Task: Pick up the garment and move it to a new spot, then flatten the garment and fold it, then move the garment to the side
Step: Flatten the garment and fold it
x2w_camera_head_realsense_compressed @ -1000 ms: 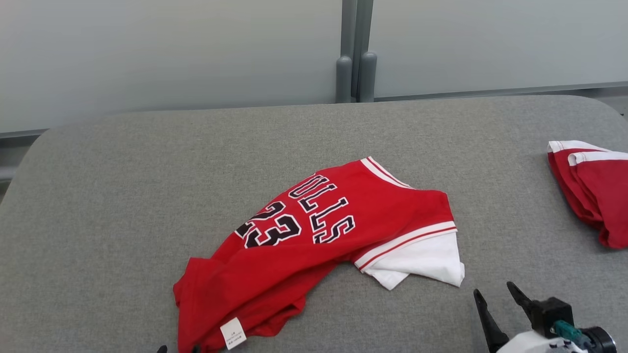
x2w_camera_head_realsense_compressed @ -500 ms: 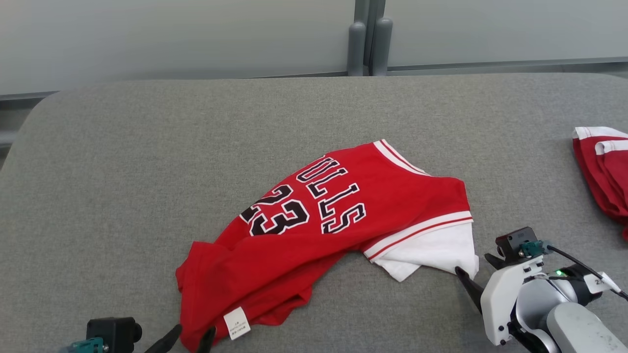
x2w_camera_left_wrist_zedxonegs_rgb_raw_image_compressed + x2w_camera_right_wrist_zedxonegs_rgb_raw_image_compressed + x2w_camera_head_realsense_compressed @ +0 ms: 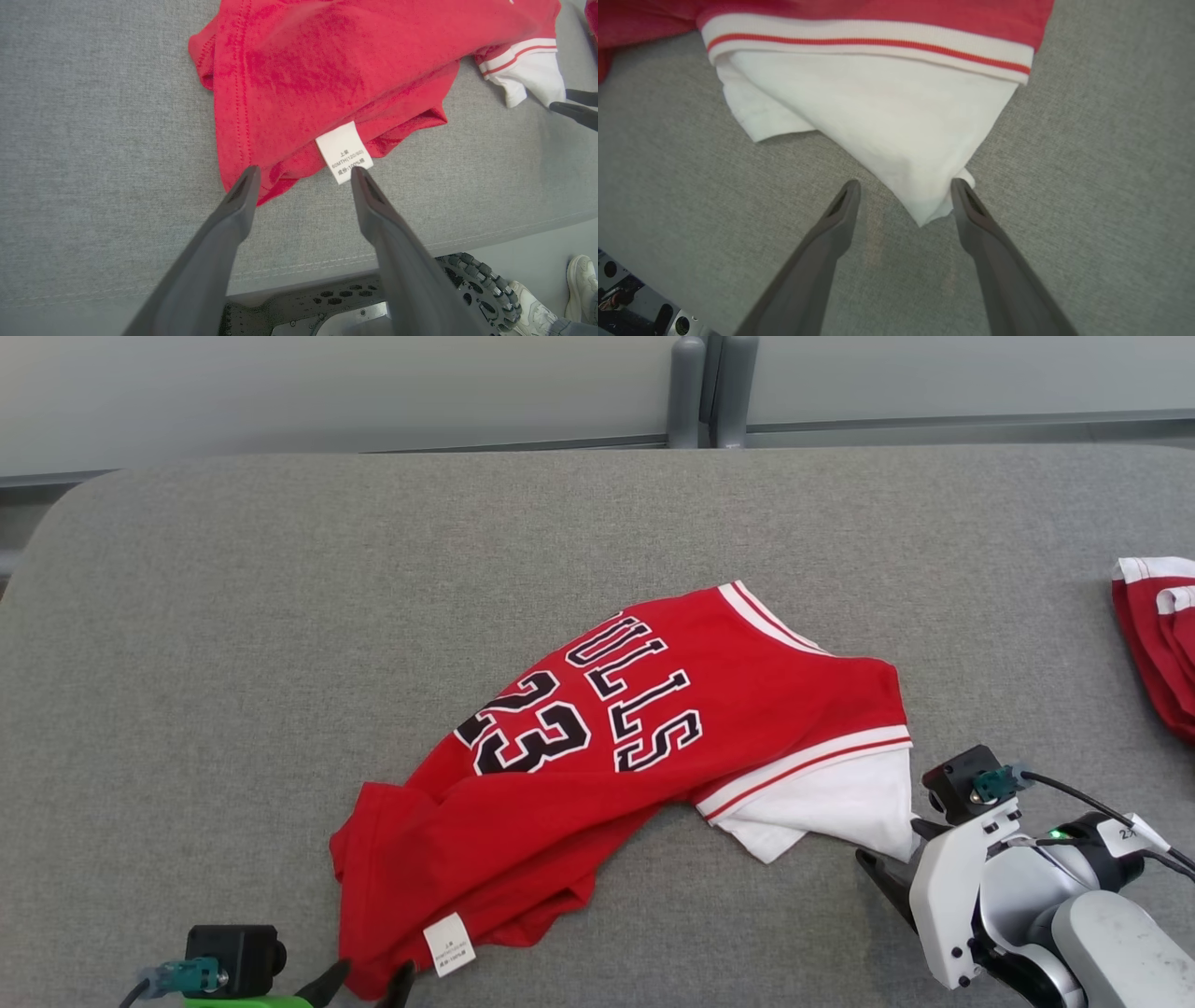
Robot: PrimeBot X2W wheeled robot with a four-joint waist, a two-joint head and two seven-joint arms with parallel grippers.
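Observation:
The garment (image 3: 635, 747), a red jersey with black-and-white lettering and a white sleeve, lies crumpled in the middle of the grey padded table (image 3: 280, 616). My left gripper (image 3: 373, 978) stands open at its near hem. In the left wrist view the garment (image 3: 327, 70) has its hem corner between my open left gripper's (image 3: 304, 171) tips, beside the white care label (image 3: 344, 151). My right gripper (image 3: 892, 845) is open at the white sleeve's near corner. The right wrist view has that sleeve (image 3: 878, 107) reaching between the open right gripper's (image 3: 904, 183) tips.
Another red-and-white cloth (image 3: 1153, 635) lies at the table's right edge. A grey wall with a post (image 3: 709, 392) stands behind the table. Beyond the near edge, the left wrist view has the robot's base (image 3: 350, 303) and a person's shoe (image 3: 579, 280).
The head camera has tipped down. Both grippers have come forward to the garment, the left to the hem and the right to the white sleeve. Both stay open.

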